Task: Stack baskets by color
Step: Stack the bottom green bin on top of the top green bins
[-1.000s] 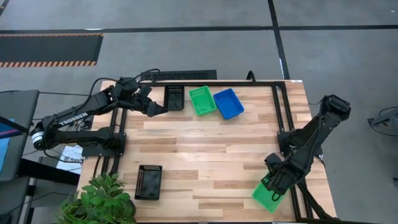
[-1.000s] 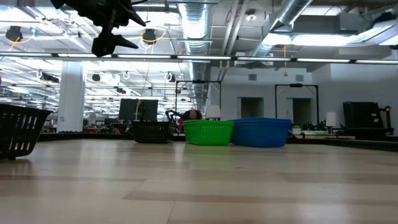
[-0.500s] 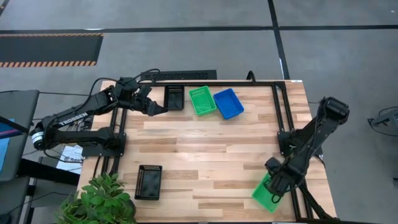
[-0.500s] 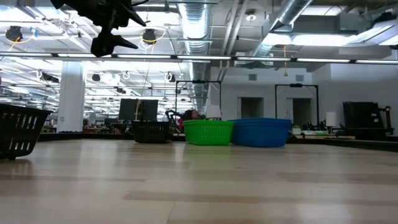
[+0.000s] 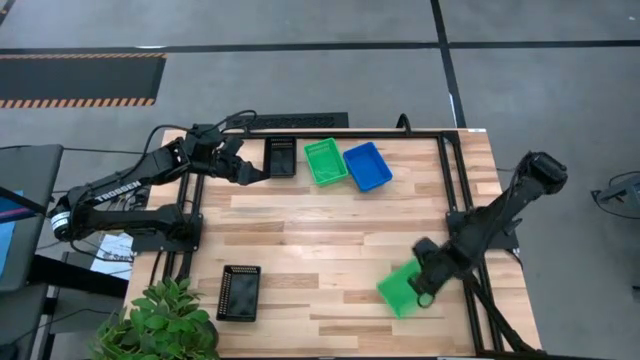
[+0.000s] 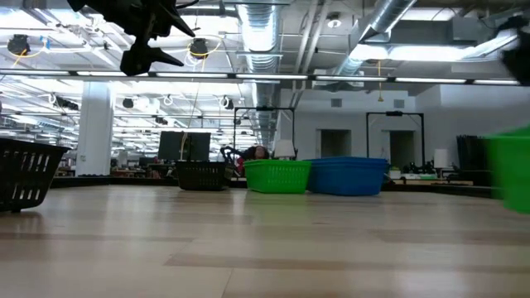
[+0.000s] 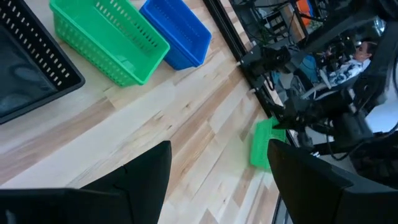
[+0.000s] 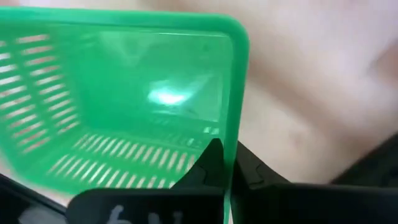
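item: bright green shallow rectangular plastic basket with slotted sides (image 5: 400,288), carried by the right pincer (image 5: 424,292). the right wrist view shows the two dark fingers (image 8: 214,163) pressed together on one green wall near a corner, one inside and one outside; pincer clamped on the rim. the basket hangs on the inboard side of the pincer, tilted, over the wooden plank table (image 5: 330,230); whether it clears the boards cannot be told.

destination: second bright green slotted plastic basket (image 5: 326,161), far across the table from the right pincer, toward the far edge. its long axis runs roughly front to back, slightly skewed. just beside it, a blue plastic basket of like shape (image 5: 367,166); beyond that green one, a black mesh plastic basket (image 5: 280,156).

judgement: the held basket lies askew to the destination's long axis, so some turning looks needed before nesting.

left pincer (image 5: 252,176): fingers spread apart, empty, raised just beside the black basket and nearer the green destination than the right pincer is.

also present: another black mesh basket (image 5: 239,292), near edge, well apart.
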`<move>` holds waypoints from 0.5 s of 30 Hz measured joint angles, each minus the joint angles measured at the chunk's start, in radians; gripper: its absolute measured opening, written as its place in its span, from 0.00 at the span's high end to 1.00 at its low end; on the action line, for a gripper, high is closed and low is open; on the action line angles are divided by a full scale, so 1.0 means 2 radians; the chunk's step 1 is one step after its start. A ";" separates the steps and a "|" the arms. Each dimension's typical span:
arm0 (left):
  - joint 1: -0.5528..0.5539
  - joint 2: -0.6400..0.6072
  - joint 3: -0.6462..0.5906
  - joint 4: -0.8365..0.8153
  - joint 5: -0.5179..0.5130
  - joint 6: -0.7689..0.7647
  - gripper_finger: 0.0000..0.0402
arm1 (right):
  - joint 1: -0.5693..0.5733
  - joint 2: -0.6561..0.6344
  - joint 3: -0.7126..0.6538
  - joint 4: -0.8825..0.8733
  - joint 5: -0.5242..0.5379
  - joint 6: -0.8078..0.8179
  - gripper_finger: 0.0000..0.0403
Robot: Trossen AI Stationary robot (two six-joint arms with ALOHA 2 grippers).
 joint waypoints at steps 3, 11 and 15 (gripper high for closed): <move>0.000 0.000 0.000 0.000 0.000 0.000 0.36 | -0.068 -0.027 0.017 -0.025 0.036 -0.075 0.98; 0.000 0.000 0.000 -0.001 0.000 0.003 0.36 | -0.337 -0.078 0.085 -0.026 0.098 -0.395 0.99; 0.000 0.000 0.000 -0.001 0.000 0.004 0.36 | -0.480 -0.061 0.140 0.004 0.093 -0.569 0.99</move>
